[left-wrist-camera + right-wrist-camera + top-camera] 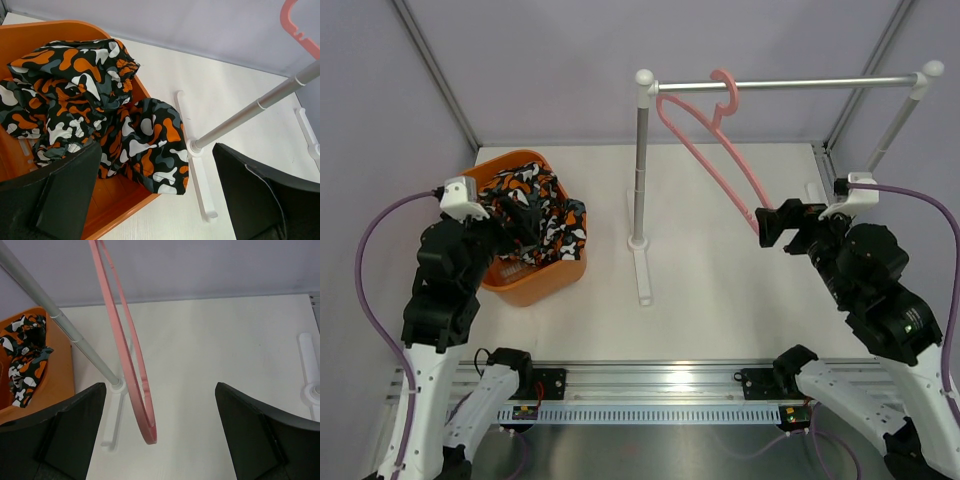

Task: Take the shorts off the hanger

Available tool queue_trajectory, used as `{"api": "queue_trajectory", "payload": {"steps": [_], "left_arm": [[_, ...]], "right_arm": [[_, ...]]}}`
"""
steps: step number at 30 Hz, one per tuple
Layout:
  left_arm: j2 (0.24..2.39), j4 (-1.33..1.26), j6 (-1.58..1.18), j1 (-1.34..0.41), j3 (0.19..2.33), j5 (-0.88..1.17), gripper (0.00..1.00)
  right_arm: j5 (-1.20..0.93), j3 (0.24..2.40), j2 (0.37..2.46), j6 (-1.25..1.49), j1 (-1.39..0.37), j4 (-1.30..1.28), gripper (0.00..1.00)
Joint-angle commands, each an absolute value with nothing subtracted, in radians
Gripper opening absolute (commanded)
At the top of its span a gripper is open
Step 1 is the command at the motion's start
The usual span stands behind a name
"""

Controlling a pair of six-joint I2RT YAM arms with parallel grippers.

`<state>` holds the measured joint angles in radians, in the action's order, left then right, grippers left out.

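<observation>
Top external: shorts [535, 212] sit in orange basket [538, 290] at 9 o'clock; pink hanger [712, 158] hangs bare on rail [800, 84]. Removal looks done. Left tool [157, 167] and right tool [160, 407] are both open and empty. Next move is probably to retract the arms.

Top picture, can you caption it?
Shorts heaped in the orange basket; pink hanger hangs bare on the silver rail.

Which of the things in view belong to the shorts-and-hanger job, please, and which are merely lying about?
Belonging to the job:
- soft camouflage fabric shorts in black, orange, white and grey, bunched in the basket
- thin pink plastic hanger, hanging bare on the rail

Merely lying about:
- orange plastic basket, holding the shorts
- silver metal rail and stand
</observation>
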<state>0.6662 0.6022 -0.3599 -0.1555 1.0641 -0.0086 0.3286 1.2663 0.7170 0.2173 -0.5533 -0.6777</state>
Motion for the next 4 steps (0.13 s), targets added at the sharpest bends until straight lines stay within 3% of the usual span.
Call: {"api": "queue_trajectory", "payload": {"steps": [1, 4], "left_arm": [[0.653, 0.587, -0.331, -0.156, 1.054, 0.032, 0.99], [0.644, 0.588, -0.330, -0.156, 1.046, 0.032, 0.99]], "right_arm": [[0.409, 1.238, 0.678, 0.250, -0.548, -0.661, 0.99], [0.416, 1.192, 0.634, 0.273, -0.548, -0.635, 1.00]]}}
